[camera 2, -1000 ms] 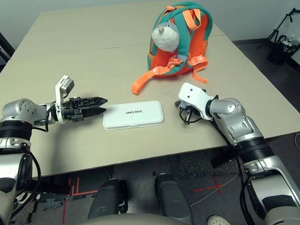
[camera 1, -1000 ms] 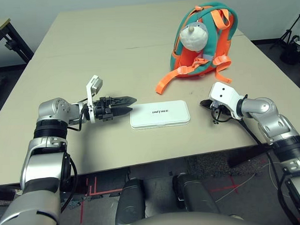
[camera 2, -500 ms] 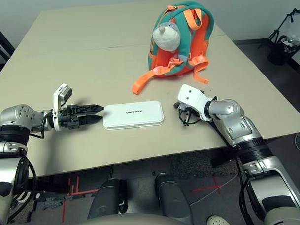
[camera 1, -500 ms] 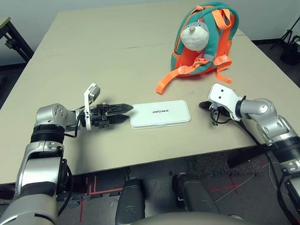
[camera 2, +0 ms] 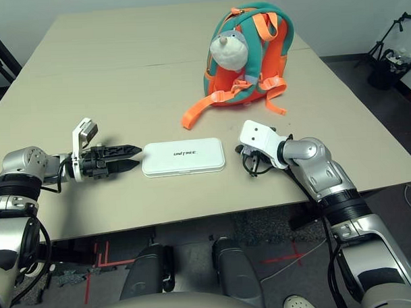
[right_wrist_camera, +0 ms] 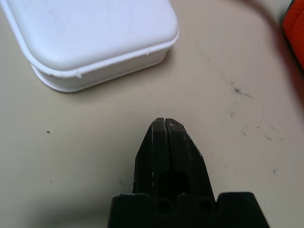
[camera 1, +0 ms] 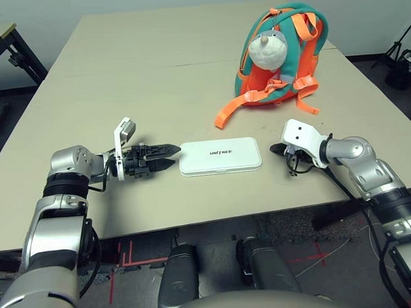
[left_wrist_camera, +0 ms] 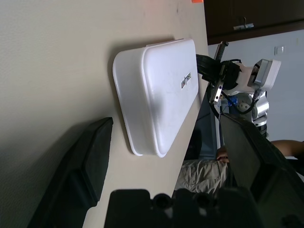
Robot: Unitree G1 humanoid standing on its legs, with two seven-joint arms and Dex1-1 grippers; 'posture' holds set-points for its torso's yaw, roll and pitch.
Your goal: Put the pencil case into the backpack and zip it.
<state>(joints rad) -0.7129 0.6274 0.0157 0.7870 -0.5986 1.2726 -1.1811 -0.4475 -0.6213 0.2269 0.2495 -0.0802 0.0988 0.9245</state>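
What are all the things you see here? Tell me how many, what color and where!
Pencil case: one, white, lying on the table between the two grippers
Backpack: one, teal and orange, far part of the table, to the right
Plush animal head: one, grey and white, on the backpack
Table: one, beige, in front of the robot
Tripod: one, black, beyond the table on the right
Floor tape: several strips, red, on the dark floor
Left gripper: one, black, open, beside the case's left end
Right gripper: one, black, shut, off the case's right end
Arms: two, silver with black, left and right
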